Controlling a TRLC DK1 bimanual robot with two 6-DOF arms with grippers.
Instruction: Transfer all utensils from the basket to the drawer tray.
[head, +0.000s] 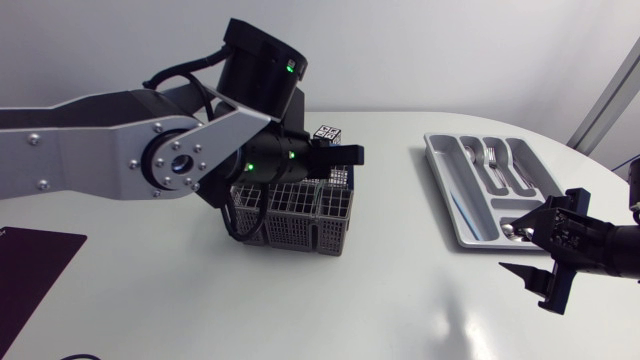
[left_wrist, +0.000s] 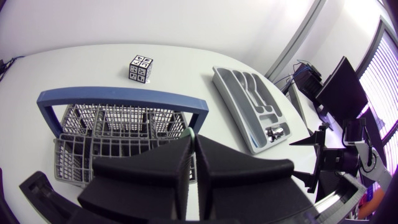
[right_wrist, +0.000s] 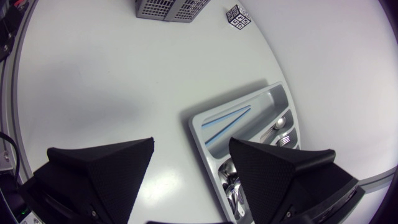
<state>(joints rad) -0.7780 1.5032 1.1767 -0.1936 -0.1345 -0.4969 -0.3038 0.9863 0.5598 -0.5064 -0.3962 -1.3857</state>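
Overhead, left pincer (head: 342, 156): fingers pressed together with a thin pale green utensil in them, right over the basket.
Overhead, basket (head: 290, 226): grey wire, sitting under the left pincer on the white counter (head: 200, 310).
Overhead, cube (head: 328, 133): small, black and white, just behind the left pincer.
Overhead, right pincer (head: 532, 251): fingers wide apart, holding nothing.
Overhead, drawer tray (head: 441, 185): grey, its near end just beside the right pincer, with forks and spoons (head: 495, 160) lying in it.
Left wrist, left pincer (left_wrist: 194, 169): the two fingers are together, with a thin pale green utensil between them.
Left wrist, basket (left_wrist: 118, 119): under and just ahead of the left pincer, with its blue handle (left_wrist: 118, 98) standing up.
Left wrist, drawer tray (left_wrist: 233, 113): ahead and off to one side, with a shiny spoon (left_wrist: 277, 131) at its near end.
Right wrist, right pincer (right_wrist: 193, 180): fingers far apart, nothing between them.
Right wrist, drawer tray (right_wrist: 224, 102): just ahead of the right pincer, with a thin blue stick (right_wrist: 227, 118) in one slot and shiny things in the others.
Right wrist, basket (right_wrist: 165, 7): far ahead of the right pincer, with the cube (right_wrist: 238, 17) near it.
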